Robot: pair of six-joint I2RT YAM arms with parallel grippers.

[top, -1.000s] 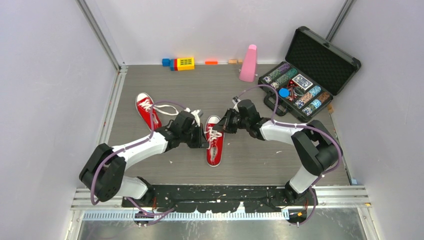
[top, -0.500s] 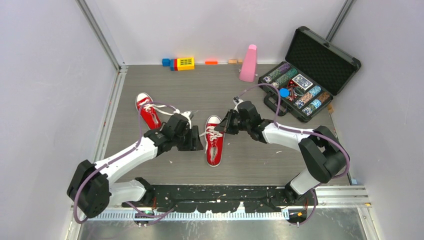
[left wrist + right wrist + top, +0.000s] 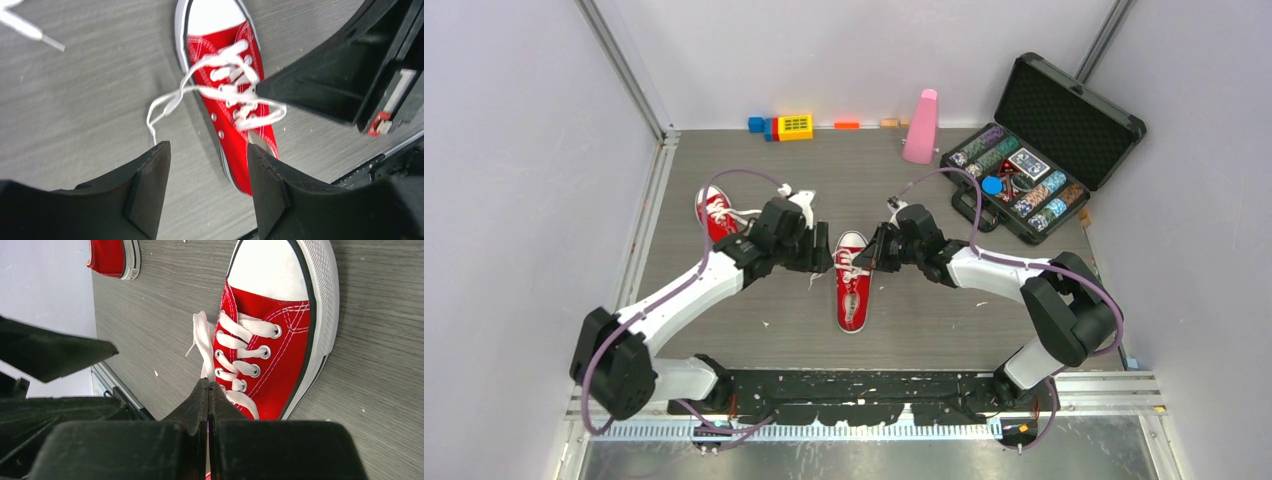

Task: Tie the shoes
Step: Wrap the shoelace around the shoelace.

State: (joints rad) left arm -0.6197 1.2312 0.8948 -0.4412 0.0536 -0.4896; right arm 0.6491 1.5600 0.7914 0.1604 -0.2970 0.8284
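Observation:
One of the shoes (image 3: pixel 854 282), red canvas with a white toe cap, lies mid-table with its toe pointing away from the arms. Its white lace (image 3: pixel 167 102) trails loose to the left of it. My left gripper (image 3: pixel 207 167) hovers open just left of this shoe (image 3: pixel 231 117), nothing between its fingers (image 3: pixel 150 192). My right gripper (image 3: pixel 208 386) is shut on a strand of the lace (image 3: pixel 203 340) at the eyelets, and also shows in the overhead view (image 3: pixel 871 258). The second shoe (image 3: pixel 716 213) lies at the far left, partly behind my left arm.
An open black case (image 3: pixel 1036 165) of poker chips sits at the back right. A pink cone-shaped object (image 3: pixel 921 127) and coloured toy blocks (image 3: pixel 790 126) stand along the back wall. Grey walls close in on both sides.
My left gripper has opened, released the lace and drawn back up and left from the middle shoe. The right gripper stays shut at the eyelets, shifted slightly.

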